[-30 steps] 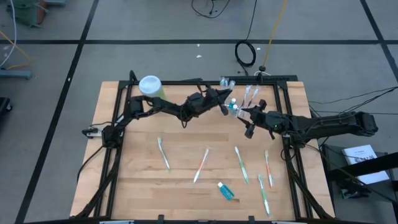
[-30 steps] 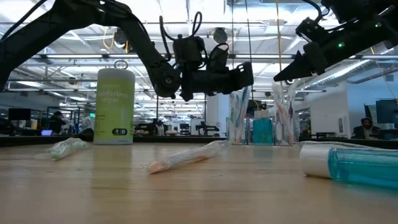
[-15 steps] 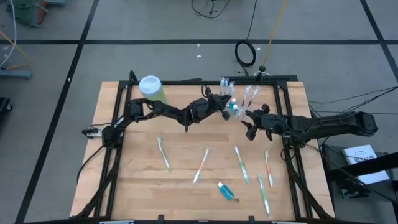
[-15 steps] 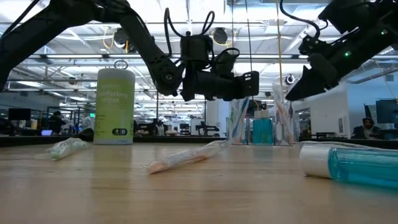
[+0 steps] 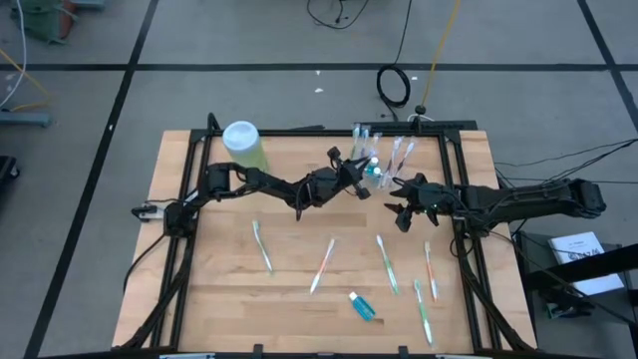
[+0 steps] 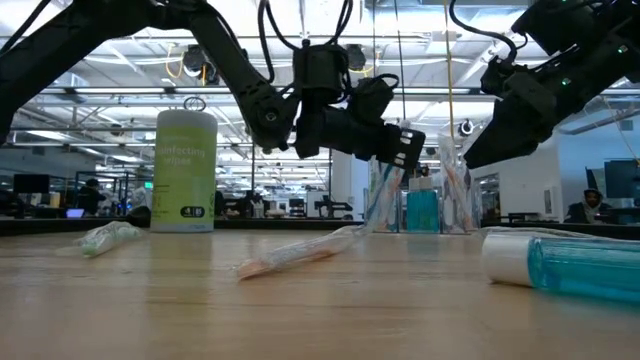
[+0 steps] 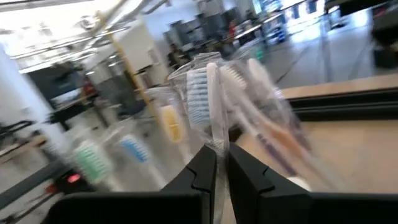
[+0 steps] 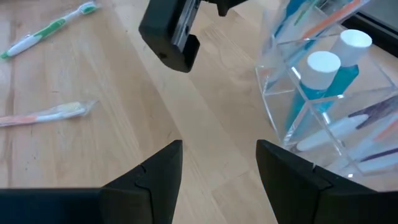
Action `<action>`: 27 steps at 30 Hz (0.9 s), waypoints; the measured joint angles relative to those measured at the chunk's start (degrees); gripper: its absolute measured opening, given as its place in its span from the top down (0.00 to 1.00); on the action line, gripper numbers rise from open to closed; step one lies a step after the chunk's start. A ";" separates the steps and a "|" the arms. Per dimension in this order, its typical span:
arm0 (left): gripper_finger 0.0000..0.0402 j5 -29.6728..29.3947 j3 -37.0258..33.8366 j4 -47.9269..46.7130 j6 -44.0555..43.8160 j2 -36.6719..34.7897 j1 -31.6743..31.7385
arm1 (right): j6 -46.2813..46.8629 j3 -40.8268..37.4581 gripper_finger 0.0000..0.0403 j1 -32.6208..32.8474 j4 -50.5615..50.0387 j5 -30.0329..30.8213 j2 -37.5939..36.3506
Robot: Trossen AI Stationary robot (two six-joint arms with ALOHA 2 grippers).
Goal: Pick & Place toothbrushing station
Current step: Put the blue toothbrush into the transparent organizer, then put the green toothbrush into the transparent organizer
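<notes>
Toothbrush [image 7: 213, 106], upright, bristles up, left gripper [image 7: 216, 168]

big open-plan lab/workshop: ceiling lights [image 6: 190, 62], desks w/ monitors [image 6: 30, 185] behind.

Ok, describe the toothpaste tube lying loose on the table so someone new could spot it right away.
Start at the wooden table and go to its near edge, opposite the clear organizer. The small blue toothpaste tube lies flat there with a white cap. Its neighbours are all long thin toothbrushes; it alone is short and stubby.
</notes>
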 joint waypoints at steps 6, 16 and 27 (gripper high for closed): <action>0.93 -10.77 0.00 0.02 -2.55 -0.02 -0.85 | 0.02 0.00 0.51 0.00 0.04 0.00 0.00; 0.70 -13.97 -0.02 -16.40 -9.53 -3.38 -0.73 | -0.68 0.00 0.51 -0.02 0.83 0.03 -0.02; 0.43 -13.75 -0.04 -37.05 -16.55 -15.21 -0.30 | -1.45 0.00 0.51 -0.02 2.36 0.04 0.00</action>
